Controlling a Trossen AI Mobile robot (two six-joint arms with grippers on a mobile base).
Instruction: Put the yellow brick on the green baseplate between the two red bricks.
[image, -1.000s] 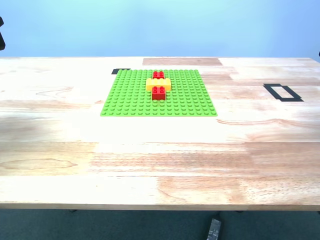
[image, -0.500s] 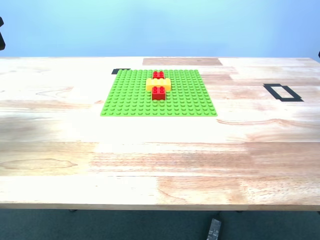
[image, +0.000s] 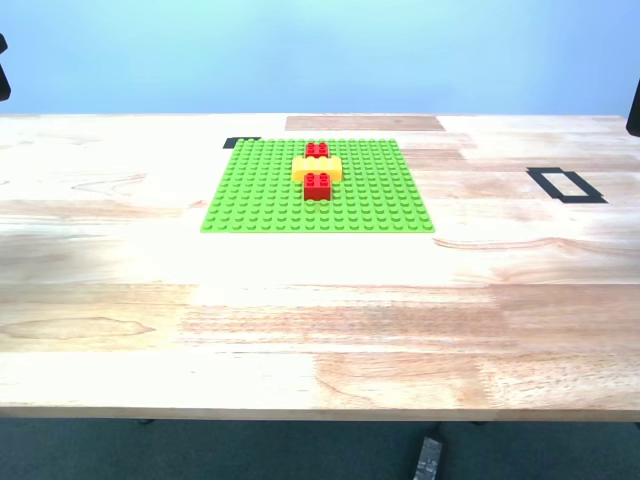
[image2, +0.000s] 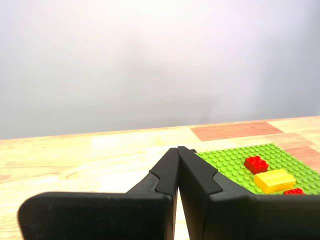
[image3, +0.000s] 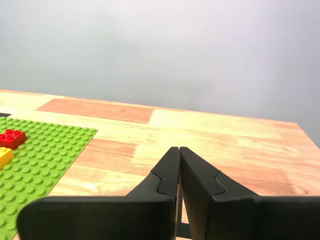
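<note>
The green baseplate (image: 260, 190) lies flat on the wooden table, towards the far side. On it the yellow brick (image: 317, 168) sits crosswise between the two red bricks, one behind it (image: 316, 150) and one in front (image: 318, 185), all three touching in a row. My first gripper (image2: 177, 149) is shut on nothing, well away from the baseplate (image2: 230, 160), yellow brick (image2: 274, 179) and a red brick (image2: 256, 163). My second gripper (image3: 179, 149) is likewise shut and empty, off to the side of the baseplate (image3: 45, 155), a red brick (image3: 11, 138) and the yellow brick (image3: 4, 156).
A black tape rectangle (image: 566, 185) marks the table at the exterior view's right, and a black tape scrap (image: 240, 143) lies at the baseplate's far corner. Dark arm parts show at the exterior view's left edge (image: 3, 80) and right edge (image: 633, 105).
The dark arm part at the exterior view's right edge has come slightly further into view. The bricks and baseplate have not moved.
</note>
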